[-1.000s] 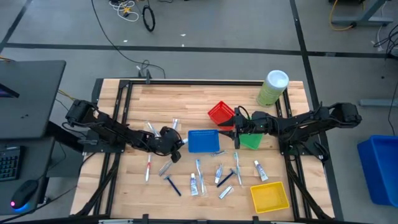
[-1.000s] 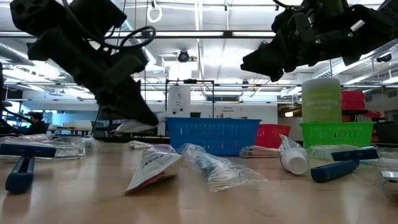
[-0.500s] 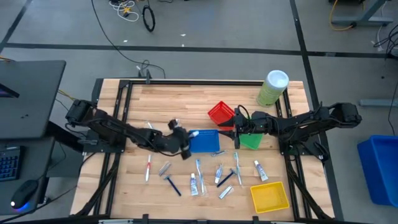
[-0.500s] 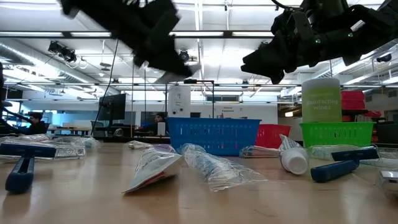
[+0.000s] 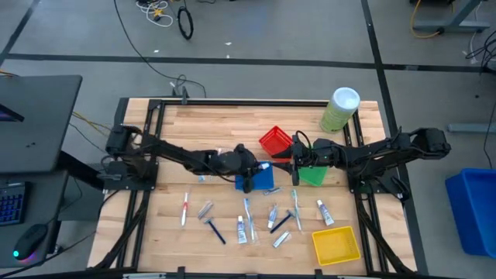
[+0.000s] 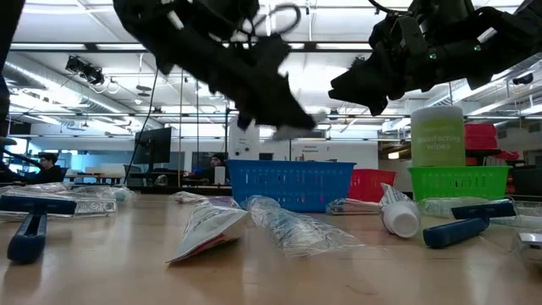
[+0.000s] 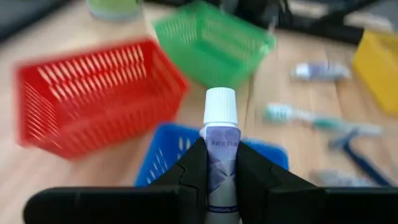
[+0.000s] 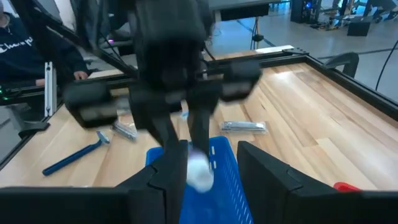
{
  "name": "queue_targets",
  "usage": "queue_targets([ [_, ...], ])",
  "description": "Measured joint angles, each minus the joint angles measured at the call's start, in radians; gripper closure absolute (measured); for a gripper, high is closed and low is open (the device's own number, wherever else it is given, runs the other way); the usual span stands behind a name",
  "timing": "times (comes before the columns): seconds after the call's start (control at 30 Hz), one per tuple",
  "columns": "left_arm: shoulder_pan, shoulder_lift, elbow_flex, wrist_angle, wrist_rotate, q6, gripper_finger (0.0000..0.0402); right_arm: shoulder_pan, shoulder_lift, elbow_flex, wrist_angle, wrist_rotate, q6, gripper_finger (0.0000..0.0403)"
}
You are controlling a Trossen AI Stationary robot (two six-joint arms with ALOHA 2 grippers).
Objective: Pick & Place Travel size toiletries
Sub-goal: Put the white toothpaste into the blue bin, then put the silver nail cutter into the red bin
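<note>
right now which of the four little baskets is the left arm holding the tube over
The blue basket. The left fingers grip a white-capped tube above it, while the red basket, green basket and yellow basket sit apart.

The left arm reaches far across, its tool [image 7: 222, 180] raised with fingers [image 7: 193, 171] clamped together. The right arm hangs opposite, its tool [image 8: 202, 163] lifted, facing the left tool, fingers parted.

The tall pale-green plastic cylinder [image 6: 437, 138] carries white print, two lines, apparently "disinfecting wipes". Lettering on the small white-capped tube [image 7: 221, 163] is too blurred to read.
</note>
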Motion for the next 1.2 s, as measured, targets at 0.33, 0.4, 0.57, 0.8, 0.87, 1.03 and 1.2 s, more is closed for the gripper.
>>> queue_targets([
  [0.33,0.018,0.082,0.001,-0.163,0.003,-0.053,0.0283,0.0,0.0,0.0,-0.018,0.0,0.0,0.0244],
  [0.4,0.023,0.082,0.001,-0.239,-0.004,-0.09,0.0268,0.0,0.0,0.0,-0.018,0.0,0.0,0.0247],
  [0.57,0.025,0.081,0.002,-0.339,-0.009,-0.125,0.0246,0.0,0.0,0.0,-0.018,0.0,0.0,0.0253],
  [0.8,0.019,0.061,0.001,-0.341,-0.007,-0.121,0.0241,0.0,0.0,0.0,-0.018,0.0,0.0,0.0256],
  [0.87,0.019,0.043,0.0,-0.349,-0.005,-0.121,0.0241,0.0,0.0,0.0,-0.018,0.0,0.0,0.0254],
  [1.03,0.019,-0.027,0.001,-0.406,0.01,-0.121,0.0241,0.0,0.0,0.0,-0.018,0.0,0.0,0.0252],
  [1.2,0.019,-0.065,-0.001,-0.535,0.079,-0.083,0.0241,0.0,0.0,0.0,-0.018,0.0,0.0,0.0258],
])
